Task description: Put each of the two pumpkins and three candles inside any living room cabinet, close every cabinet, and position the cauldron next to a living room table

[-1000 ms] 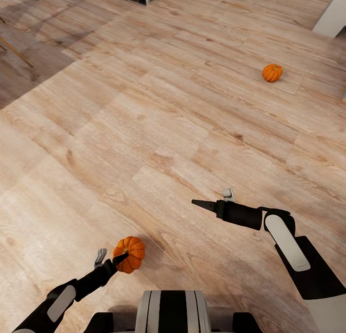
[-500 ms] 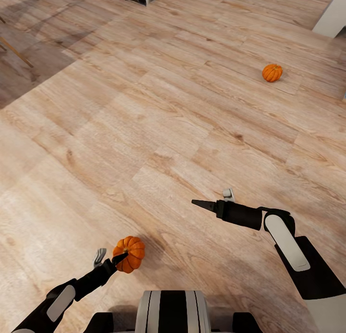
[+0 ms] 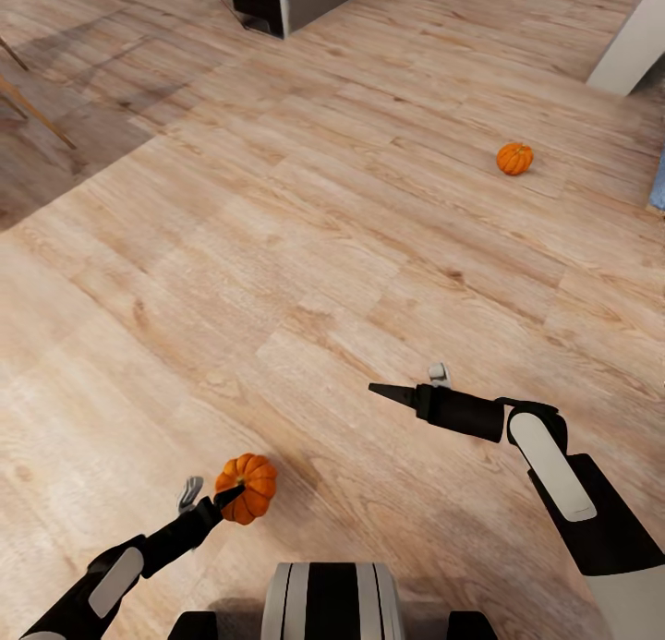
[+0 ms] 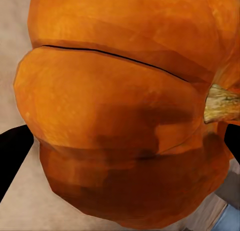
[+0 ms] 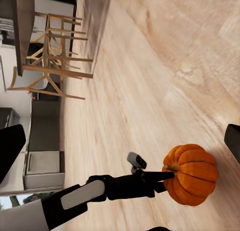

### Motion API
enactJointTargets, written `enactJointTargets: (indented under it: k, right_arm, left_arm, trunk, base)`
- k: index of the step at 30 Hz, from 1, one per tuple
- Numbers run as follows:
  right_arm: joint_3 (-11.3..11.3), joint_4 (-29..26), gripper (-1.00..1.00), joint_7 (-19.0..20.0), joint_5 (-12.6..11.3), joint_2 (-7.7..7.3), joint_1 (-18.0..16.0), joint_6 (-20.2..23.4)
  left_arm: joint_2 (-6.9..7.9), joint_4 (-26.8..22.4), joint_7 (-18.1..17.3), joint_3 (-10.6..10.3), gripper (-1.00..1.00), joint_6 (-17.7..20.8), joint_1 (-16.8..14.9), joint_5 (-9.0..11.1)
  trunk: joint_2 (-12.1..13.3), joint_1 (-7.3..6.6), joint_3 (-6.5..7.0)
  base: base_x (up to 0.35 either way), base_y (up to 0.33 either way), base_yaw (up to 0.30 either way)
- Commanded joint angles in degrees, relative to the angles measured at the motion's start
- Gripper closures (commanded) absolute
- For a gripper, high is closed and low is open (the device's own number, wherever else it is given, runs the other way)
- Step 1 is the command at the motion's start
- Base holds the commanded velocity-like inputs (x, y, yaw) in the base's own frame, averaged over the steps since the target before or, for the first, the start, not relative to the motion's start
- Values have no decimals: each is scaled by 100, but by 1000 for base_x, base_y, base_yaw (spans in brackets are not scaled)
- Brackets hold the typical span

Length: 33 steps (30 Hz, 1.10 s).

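Head view: left jaws (image 3: 224, 498) pinch a pumpkin (image 3: 247, 487); right jaws (image 3: 406, 388) spread, empty; no writing

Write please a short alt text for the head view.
The left gripper holds an orange pumpkin above a pale wood floor. The right gripper is open and empty. A second pumpkin lies far ahead on the floor.

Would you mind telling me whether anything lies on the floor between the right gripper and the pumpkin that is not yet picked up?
Nothing visible does. In the head view, the right gripper is open and empty, and only bare wood floor stretches between it and the far pumpkin. The left gripper already holds the other pumpkin.
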Motion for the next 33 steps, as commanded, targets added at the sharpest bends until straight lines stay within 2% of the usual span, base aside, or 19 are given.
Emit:
enactJointTargets:
  k: [1,3,6,8,10,11,15,19,20,27,33]
  right_arm:
    - [0,2,-100,28,20,-3,-3,1]
    - [-6,12,-100,44,19,-7,-3,-20]
    - [-15,147,-100,94,16,-14,-3,-35]
    - [-25,272,-100,122,25,-16,-3,-47]
    - [-40,438,-100,133,37,-13,-3,-65]
    - [-43,493,-100,134,43,-13,-3,-85]
    - [-47,580,-100,128,39,-13,-3,-156]
    - [-53,538,-100,103,32,-14,-3,-196]
    - [-58,501,-100,68,34,-20,-3,-384]
    - [-57,590,-100,129,26,-21,-3,-464]
    - [-57,598,-100,136,19,-21,-3,-466]
  left_arm:
    - [17,-4,-35,-22,100,36,-1,49]
    - [87,-7,-280,-17,100,39,-1,50]
    - [264,-7,-953,-17,100,80,7,63]
    - [445,-5,-1506,-21,100,115,13,107]
    - [637,-4,-2194,-23,100,389,20,124]
    - [683,-4,-2422,-20,100,579,25,119]
    - [768,-3,-3027,-14,100,1052,32,76]
    - [784,-11,-3217,-19,100,1190,34,83]
    - [780,-12,-3239,-27,100,1210,34,80]
    - [778,-5,-3243,-55,100,1214,34,96]
    - [780,-4,-3245,-56,100,1214,34,103]
  trunk:
    - [0,-3,20]
    - [3,-8,64]
    - [7,-16,131]
    - [10,-21,175]
    - [12,-26,219]
    - [14,-29,241]
    - [19,-39,330]
    - [24,-49,419]
    - [26,-52,441]
    - [35,-70,600]
    - [43,-86,766]
  base:
    - [0,0,0]
    - [0,0,0]
    - [0,0,0]
    - [0,0,0]
    - [0,0,0]
    - [0,0,0]
    - [0,0,0]
    - [0,0,0]
    - [0,0,0]
    - [0,0,-5]
    - [0,0,-166]
